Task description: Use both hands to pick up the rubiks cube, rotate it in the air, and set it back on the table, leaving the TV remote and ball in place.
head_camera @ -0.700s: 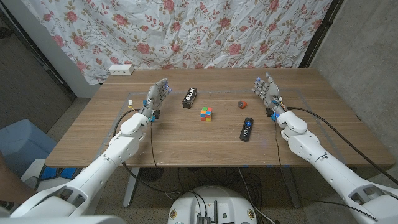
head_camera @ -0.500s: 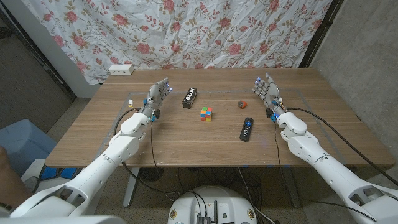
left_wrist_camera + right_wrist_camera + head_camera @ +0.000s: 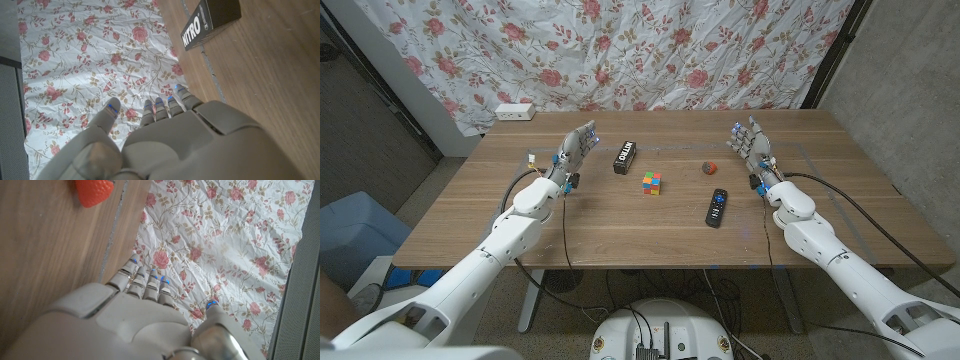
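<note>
Reading "NITRO" in white letters, a black box lies just beside the left hand, on its inner side. Both hands stand empty with fingers apart. The rubiks cube sits between them with free wood around it. The TV remote and the red ball lie near the right hand.
</note>
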`<state>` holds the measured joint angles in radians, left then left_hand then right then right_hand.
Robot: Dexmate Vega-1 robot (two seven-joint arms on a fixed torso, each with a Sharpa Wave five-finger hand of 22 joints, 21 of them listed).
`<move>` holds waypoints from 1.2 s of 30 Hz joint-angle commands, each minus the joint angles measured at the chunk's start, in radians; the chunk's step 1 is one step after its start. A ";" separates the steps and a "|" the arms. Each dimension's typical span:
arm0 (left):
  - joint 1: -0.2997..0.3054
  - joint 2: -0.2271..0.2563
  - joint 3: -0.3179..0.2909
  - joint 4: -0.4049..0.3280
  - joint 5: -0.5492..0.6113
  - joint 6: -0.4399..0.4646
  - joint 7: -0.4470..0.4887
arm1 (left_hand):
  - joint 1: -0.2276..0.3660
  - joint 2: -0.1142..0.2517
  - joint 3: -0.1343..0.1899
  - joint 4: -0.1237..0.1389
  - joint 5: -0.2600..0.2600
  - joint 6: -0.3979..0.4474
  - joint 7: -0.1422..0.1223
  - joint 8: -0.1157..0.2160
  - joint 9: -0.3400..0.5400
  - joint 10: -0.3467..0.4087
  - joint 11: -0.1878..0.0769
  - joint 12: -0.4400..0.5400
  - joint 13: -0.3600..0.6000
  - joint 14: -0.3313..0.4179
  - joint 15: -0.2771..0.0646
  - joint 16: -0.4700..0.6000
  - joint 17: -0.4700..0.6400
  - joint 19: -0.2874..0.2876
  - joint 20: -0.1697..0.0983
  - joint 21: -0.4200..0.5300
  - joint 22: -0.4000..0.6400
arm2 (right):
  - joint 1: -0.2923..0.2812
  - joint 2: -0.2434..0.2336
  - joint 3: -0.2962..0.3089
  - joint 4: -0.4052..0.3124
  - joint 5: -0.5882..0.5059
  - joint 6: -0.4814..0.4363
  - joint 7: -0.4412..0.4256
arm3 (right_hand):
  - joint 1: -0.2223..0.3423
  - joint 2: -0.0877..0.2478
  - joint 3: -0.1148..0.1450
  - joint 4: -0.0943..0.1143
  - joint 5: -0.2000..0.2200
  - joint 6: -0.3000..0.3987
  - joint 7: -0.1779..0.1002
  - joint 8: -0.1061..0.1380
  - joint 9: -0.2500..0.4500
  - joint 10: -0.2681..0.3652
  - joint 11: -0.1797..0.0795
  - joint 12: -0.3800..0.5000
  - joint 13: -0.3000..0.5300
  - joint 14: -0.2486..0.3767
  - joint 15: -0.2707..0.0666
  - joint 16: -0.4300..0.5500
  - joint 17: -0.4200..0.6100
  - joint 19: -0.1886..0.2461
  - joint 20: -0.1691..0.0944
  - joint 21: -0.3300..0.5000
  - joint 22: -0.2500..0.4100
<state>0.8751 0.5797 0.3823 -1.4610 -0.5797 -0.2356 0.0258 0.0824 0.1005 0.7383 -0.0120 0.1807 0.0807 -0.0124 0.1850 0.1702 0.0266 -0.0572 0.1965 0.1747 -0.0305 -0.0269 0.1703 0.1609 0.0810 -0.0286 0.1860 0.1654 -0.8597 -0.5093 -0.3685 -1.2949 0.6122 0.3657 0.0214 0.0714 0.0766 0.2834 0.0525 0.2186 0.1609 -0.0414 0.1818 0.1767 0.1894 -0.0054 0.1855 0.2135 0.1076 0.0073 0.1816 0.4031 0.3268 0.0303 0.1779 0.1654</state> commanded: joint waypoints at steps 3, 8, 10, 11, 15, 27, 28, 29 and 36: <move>0.029 0.082 0.008 -0.160 0.062 0.099 0.046 | 0.021 0.015 0.000 -0.039 -0.004 0.031 -0.009 0.011 0.003 0.026 -0.013 0.009 0.001 0.003 -0.030 0.006 0.004 0.004 -0.004 0.001 0.002 | 0.012 -0.002 -0.001 0.045 0.004 0.039 0.051 | 0.015 0.001 0.010 -0.004 0.004 0.006 0.001 0.007 0.003 0.008 -0.003 0.008 0.000 0.007 -0.006 0.007 -0.004 -0.005 -0.002 0.003 0.002; 0.020 0.121 0.016 -0.204 0.096 0.142 0.044 | 0.041 0.007 0.002 -0.079 -0.005 0.053 -0.016 0.016 0.003 0.048 -0.020 0.012 0.001 0.014 -0.042 0.009 0.005 0.011 -0.007 0.002 0.002 | 0.017 -0.001 0.000 0.069 0.006 0.050 0.065 | 0.017 0.002 0.013 -0.007 0.004 0.008 0.002 0.008 0.003 0.010 -0.002 0.009 -0.002 0.008 -0.006 0.007 -0.010 -0.006 -0.005 0.004 0.002; 0.017 0.133 0.019 -0.220 0.114 0.157 0.049 | 0.051 -0.001 0.002 -0.099 -0.006 0.056 -0.018 0.017 0.003 0.052 -0.024 0.011 0.001 0.016 -0.044 0.008 0.005 0.012 -0.008 0.002 0.002 | 0.019 -0.001 0.001 0.080 0.010 0.056 0.075 | 0.018 0.002 0.013 -0.008 0.004 0.009 0.001 0.008 0.003 0.010 -0.003 0.008 -0.002 0.007 -0.007 0.007 -0.011 -0.007 -0.006 0.004 0.002; 0.015 0.137 0.021 -0.227 0.122 0.164 0.053 | 0.057 -0.005 0.002 -0.110 -0.007 0.058 -0.018 0.017 0.003 0.054 -0.027 0.010 0.001 0.017 -0.045 0.008 0.005 0.012 -0.008 0.002 0.002 | 0.020 -0.002 0.002 0.082 0.013 0.056 0.081 | 0.018 0.002 0.014 -0.009 0.004 0.009 0.002 0.008 0.003 0.010 -0.004 0.008 -0.003 0.007 -0.008 0.007 -0.012 -0.007 -0.006 0.004 0.002; 0.012 0.156 0.029 -0.260 0.150 0.193 0.060 | 0.075 -0.015 0.002 -0.139 -0.008 0.064 -0.023 0.019 0.004 0.063 -0.034 0.009 0.002 0.018 -0.048 0.008 0.006 0.012 -0.010 0.001 0.002 | 0.019 -0.010 0.006 0.082 0.009 0.064 0.084 | 0.019 0.003 0.015 -0.010 0.004 0.010 0.001 0.008 0.003 0.011 -0.005 0.009 -0.004 0.008 -0.008 0.008 -0.015 -0.007 -0.008 0.004 0.002; 0.010 0.243 0.047 -0.389 0.258 0.286 0.062 | 0.118 -0.042 0.001 -0.179 -0.007 0.072 -0.045 0.025 0.005 0.085 -0.059 0.009 0.002 0.016 -0.055 0.007 0.007 0.014 -0.014 0.000 0.001 | 0.035 0.004 0.025 0.140 0.045 0.118 0.140 | 0.021 0.004 0.018 -0.014 0.004 0.014 0.001 0.010 0.002 0.012 -0.006 0.009 -0.007 0.009 -0.011 0.008 -0.024 -0.008 -0.010 0.005 0.002; 0.010 0.251 0.048 -0.402 0.268 0.297 0.061 | 0.119 -0.044 0.001 -0.180 -0.007 0.074 -0.046 0.026 0.005 0.086 -0.060 0.009 0.002 0.016 -0.055 0.007 0.007 0.014 -0.014 0.000 0.001 | 0.036 0.005 0.026 0.144 0.046 0.120 0.143 | 0.022 0.004 0.019 -0.015 0.004 0.015 0.002 0.010 0.002 0.013 -0.006 0.009 -0.007 0.008 -0.011 0.008 -0.025 -0.008 -0.011 0.005 0.002; 0.011 0.258 0.048 -0.416 0.277 0.309 0.064 | 0.123 -0.047 0.000 -0.181 -0.007 0.077 -0.050 0.027 0.006 0.089 -0.061 0.009 0.003 0.016 -0.056 0.007 0.007 0.013 -0.013 -0.001 0.001 | 0.039 0.006 0.027 0.150 0.046 0.123 0.146 | 0.022 0.005 0.019 -0.015 0.004 0.015 0.001 0.010 0.002 0.012 -0.009 0.009 -0.007 0.009 -0.011 0.008 -0.026 -0.008 -0.011 0.005 0.002; 0.017 0.316 0.050 -0.521 0.342 0.405 0.066 | 0.154 -0.073 -0.001 -0.184 -0.005 0.105 -0.077 0.038 0.006 0.105 -0.067 0.008 0.003 0.022 -0.045 0.008 0.007 0.002 0.000 -0.006 0.001 | 0.050 0.008 0.027 0.173 0.050 0.133 0.167 | 0.025 0.007 0.023 -0.019 0.004 0.017 -0.009 0.010 0.002 0.012 -0.003 0.009 -0.010 0.009 -0.009 0.009 -0.034 -0.008 -0.012 0.006 0.002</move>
<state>0.8863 0.8114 0.4244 -1.8381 -0.3288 0.0513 0.0895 0.2208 0.0327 0.7367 -0.1924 0.1737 0.1759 -0.0825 0.2160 0.1750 0.1184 -0.1228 0.2043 0.1745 -0.0159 -0.0338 0.1742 0.1655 0.0878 -0.0354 0.1860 0.1652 -0.8247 -0.5080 -0.3481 -1.1616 0.6478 0.4705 0.1499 0.0978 0.0766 0.2986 0.0373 0.2185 0.1700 -0.0398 0.1817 0.1769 0.1948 -0.0108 0.1854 0.2045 0.1111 0.0036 0.1853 0.3708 0.3194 0.0231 0.1779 0.1651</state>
